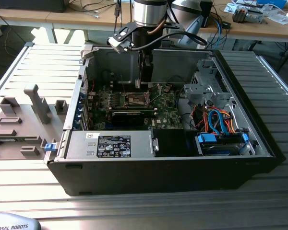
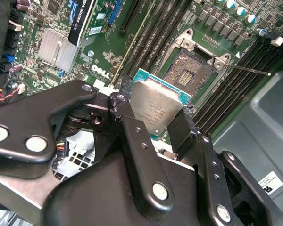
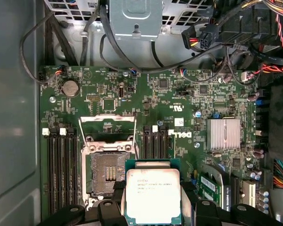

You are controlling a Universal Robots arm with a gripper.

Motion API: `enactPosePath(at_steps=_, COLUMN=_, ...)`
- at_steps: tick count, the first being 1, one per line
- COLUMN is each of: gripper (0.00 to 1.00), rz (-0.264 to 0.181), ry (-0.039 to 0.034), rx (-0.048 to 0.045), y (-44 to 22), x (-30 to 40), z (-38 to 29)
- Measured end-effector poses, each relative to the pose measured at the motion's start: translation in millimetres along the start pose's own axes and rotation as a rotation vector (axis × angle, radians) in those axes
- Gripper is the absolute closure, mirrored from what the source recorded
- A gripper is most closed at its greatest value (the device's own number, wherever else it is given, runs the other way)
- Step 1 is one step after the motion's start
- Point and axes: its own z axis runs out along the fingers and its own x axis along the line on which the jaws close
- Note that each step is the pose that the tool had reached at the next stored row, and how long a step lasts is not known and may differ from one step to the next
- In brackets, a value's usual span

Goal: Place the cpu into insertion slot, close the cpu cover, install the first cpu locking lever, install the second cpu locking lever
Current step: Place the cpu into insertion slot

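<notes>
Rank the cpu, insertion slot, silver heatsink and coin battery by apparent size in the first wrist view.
1. cpu, held in the claw nearer the camera, so its lead over the slot is unsure.
2. insertion slot.
3. silver heatsink.
4. coin battery.

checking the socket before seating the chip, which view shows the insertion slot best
The first wrist view: it looks straight down on the open insertion slot, nearly all of it clear of the cpu. The second wrist view shows it at a slant past the cpu's corner; the exterior view shows it from far off.
</notes>
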Motion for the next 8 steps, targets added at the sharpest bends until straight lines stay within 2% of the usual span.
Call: enactPosePath(at_steps=8, gripper=0.46, rz=0.01, ry=-0.0007, rx=0.0013, y=0.0, x=0.0, z=0.1)
